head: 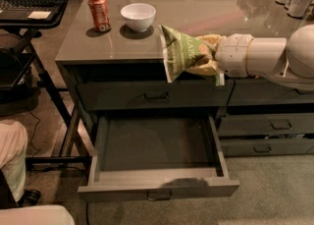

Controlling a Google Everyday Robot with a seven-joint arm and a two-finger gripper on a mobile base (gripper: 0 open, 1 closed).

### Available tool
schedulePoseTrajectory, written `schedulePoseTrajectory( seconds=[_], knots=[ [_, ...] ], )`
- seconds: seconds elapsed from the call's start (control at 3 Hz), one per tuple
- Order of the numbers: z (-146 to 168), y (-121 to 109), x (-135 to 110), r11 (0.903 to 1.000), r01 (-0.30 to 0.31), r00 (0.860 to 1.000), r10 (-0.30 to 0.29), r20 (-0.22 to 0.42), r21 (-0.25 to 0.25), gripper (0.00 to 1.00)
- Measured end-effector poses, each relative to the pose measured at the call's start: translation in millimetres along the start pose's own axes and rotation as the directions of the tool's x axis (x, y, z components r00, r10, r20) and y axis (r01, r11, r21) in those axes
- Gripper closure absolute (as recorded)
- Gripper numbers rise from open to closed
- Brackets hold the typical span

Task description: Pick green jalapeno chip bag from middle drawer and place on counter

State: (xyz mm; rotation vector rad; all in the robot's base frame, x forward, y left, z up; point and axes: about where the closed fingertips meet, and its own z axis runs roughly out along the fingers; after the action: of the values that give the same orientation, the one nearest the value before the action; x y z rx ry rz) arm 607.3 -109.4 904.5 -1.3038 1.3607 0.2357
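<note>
Fig.: my gripper (pixel 208 58), jaws pinching green jalapeno chip bag (pixel 182 52) at counter (pixel 196 3) edge, above open middle drawer (pixel 157 187) (grip partly hidden by bag; arm (pixel 267 56) cropped).

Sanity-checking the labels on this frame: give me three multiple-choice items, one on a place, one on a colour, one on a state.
1. Where is the chip bag?
A. in the drawer
B. in the gripper, at the counter's front edge
C. beside the laptop

2. What colour is the can?
A. red
B. blue
C. silver

3. How is the middle drawer?
A. shut
B. open, with the bag inside
C. open, nothing seen inside

Answers:
1 B, the gripper is shut on the bag right of the bowl.
2 A, its body is red.
3 C, it is pulled out and only its plain grey floor shows.
</note>
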Motion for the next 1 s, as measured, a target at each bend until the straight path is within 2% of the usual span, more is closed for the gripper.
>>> schedulePoseTrajectory(
  seconds=[0.33,0.67,1.0],
  knots=[
    [11,-23,10,0.9975,-0.017,0.997,0.022,-0.075,0.069,1.00],
    [13,-65,32,0.9764,-0.059,0.983,0.093,-0.158,0.208,1.00],
    [15,-99,48,0.9550,-0.089,0.970,0.147,-0.193,0.283,1.00]
  ],
)
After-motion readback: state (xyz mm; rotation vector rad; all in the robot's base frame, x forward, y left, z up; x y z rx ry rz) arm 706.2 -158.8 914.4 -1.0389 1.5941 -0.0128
